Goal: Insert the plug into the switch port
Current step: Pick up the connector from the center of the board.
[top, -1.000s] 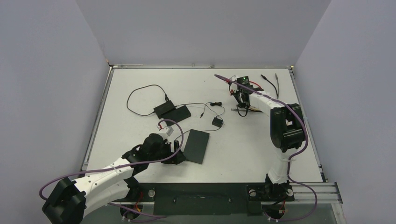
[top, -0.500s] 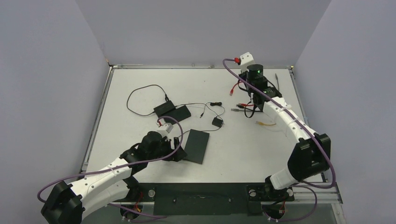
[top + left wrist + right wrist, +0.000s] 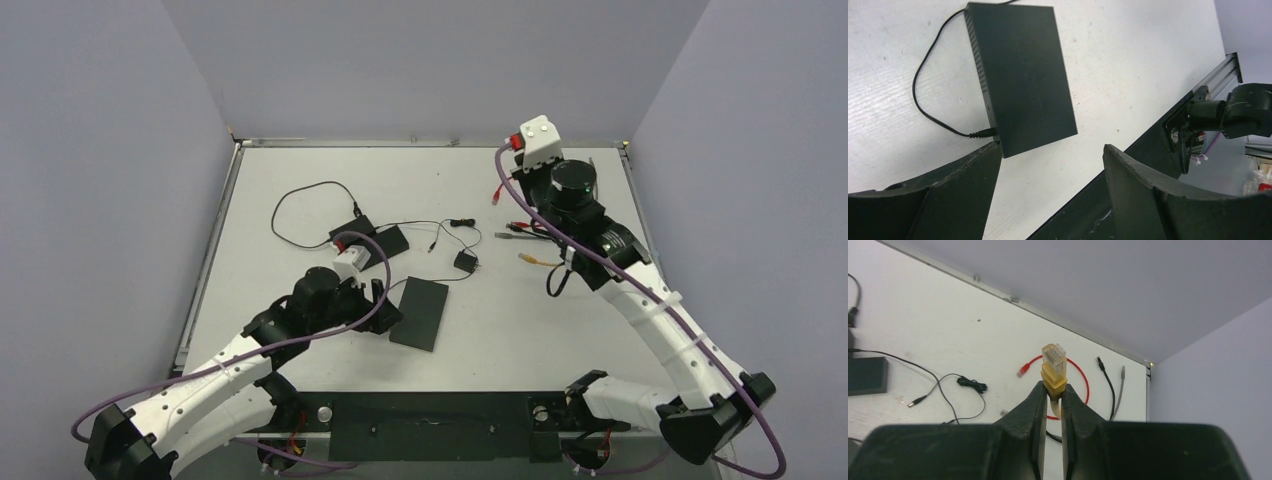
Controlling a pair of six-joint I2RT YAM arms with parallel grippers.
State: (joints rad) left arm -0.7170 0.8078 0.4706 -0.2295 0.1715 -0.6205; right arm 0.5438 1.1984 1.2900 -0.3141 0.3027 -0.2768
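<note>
Right arm has swung round since a second ago: its elbow is now out by the near right corner and the wrist is raised above the table [image 3: 300, 170]. Nearest in, the left gripper [image 3: 1050, 150] sits low with its jaws wide apart and nothing between them. The black network switch [image 3: 1023, 75] lies flat just beyond its fingertips, with a thin black lead [image 3: 928, 115] plugged in at the near corner. Further out and well to the right, the right gripper [image 3: 1054, 388] is clamped on the yellow Ethernet plug [image 3: 1054, 360]. The plug pokes out past the fingertips, well apart from the switch. Beyond it, a red cable [image 3: 1022, 372], a black cable [image 3: 1105, 375] and a grey cable [image 3: 1120, 380] lie near the far right corner.
</note>
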